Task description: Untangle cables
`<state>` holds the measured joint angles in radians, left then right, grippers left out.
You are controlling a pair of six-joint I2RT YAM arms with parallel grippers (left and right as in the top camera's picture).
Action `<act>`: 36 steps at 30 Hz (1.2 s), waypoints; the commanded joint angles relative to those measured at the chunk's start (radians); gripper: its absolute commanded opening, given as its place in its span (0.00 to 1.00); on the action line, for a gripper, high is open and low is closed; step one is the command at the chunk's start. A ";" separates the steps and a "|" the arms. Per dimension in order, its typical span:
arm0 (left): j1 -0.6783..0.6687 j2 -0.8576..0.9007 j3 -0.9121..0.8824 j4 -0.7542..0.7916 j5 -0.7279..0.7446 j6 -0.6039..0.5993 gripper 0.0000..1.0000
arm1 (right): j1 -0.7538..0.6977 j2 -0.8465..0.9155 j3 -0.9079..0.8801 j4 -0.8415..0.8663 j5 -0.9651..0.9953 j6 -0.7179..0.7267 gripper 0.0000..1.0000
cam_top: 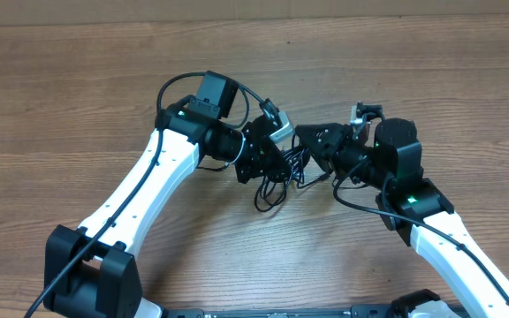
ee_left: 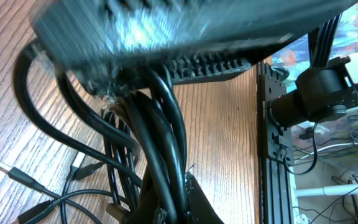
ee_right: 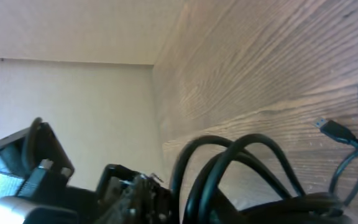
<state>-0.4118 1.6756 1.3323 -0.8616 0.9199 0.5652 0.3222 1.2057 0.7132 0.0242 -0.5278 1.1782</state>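
- Wood-grain table [cam_top: 78, 88] fills the overhead view, with both arms meeting near its middle.
- Cables [cam_top: 278, 179] sit as one dark knot directly between the two tips, just right of the left end effector [cam_top: 272, 157] and just left of the right end effector [cam_top: 310, 141].
- The knot's long axis trails from that gap back toward the robot's base, ending in a loose loop.
- The left end effector is clenched; its wrist view shows cords bunched at its jaws, apparently gripped, with plug ends [ee_left: 17, 176] lying free below.
- I cannot tell how the right end effector's jaws stand: its wrist view shows only loops arching close by and two plugs [ee_right: 325, 125] beyond.
- The left is nearer and holds; the coming move turns on the right reaching leftward into the knot.
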 commanded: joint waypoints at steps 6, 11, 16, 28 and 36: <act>-0.014 -0.013 0.011 0.001 0.011 0.042 0.04 | 0.006 0.003 0.008 0.004 -0.127 -0.002 0.14; -0.014 -0.013 0.011 0.001 0.011 0.042 0.04 | 0.006 0.003 0.008 0.005 -0.255 0.005 0.21; -0.014 -0.013 0.011 0.002 -0.005 0.042 0.04 | 0.006 0.003 0.008 0.002 -0.314 0.030 0.21; -0.013 -0.013 0.011 0.002 -0.018 0.041 0.04 | 0.006 0.080 0.008 -0.015 -0.243 0.018 0.21; -0.013 -0.013 0.011 0.002 -0.228 0.042 0.04 | 0.006 0.131 0.008 0.002 -0.364 0.018 0.18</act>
<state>-0.4221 1.6756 1.3262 -0.8989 0.7452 0.5873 0.3027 1.3334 0.7200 0.0135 -0.7589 1.2015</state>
